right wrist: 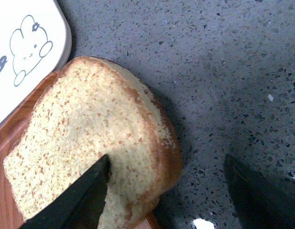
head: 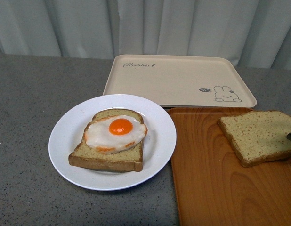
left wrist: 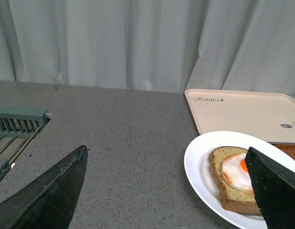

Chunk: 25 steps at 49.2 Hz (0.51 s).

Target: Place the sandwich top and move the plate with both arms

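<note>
A: What is seen at the back?

B: A pale grey-white curtain [head: 145,26] is hung across the whole width, falling in soft vertical folds.

A: And the surface below it?

B: A grey countertop [head: 28,141], flecked with dark and light specks, is spread from the curtain's foot to the near edge.

A: Is anything else shown?

B: In the left wrist view, a grey-green slatted rack [left wrist: 16,121] is seen at an edge of the countertop.

A: How is it lit?

B: Soft, even light is cast. Broad, blurred shadows [right wrist: 219,95] are laid on the speckled surface.
</note>
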Each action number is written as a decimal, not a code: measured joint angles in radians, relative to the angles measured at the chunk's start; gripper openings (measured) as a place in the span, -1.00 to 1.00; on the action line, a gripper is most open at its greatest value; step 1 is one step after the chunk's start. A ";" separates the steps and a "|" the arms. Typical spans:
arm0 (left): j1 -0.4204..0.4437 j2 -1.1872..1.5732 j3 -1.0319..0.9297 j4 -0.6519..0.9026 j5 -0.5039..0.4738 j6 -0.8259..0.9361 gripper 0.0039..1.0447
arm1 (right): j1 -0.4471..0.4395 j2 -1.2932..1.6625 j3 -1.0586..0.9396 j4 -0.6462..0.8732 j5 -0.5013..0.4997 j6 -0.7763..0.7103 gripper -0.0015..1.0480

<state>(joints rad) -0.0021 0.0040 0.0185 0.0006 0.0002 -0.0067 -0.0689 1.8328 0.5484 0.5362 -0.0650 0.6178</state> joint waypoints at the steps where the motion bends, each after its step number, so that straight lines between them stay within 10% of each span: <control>1: 0.000 0.000 0.000 0.000 0.000 0.000 0.88 | 0.001 0.000 0.000 0.003 -0.002 0.000 0.26; 17: 0.000 0.000 0.000 0.000 0.000 0.000 0.88 | 0.009 -0.016 0.001 0.034 -0.056 -0.008 -0.76; 25: 0.000 0.000 0.000 0.000 0.000 0.000 0.88 | 0.031 -0.074 0.016 0.033 -0.090 -0.011 -0.96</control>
<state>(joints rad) -0.0017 0.0040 0.0185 0.0006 0.0002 -0.0067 -0.0376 1.7588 0.5648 0.5694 -0.1547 0.6067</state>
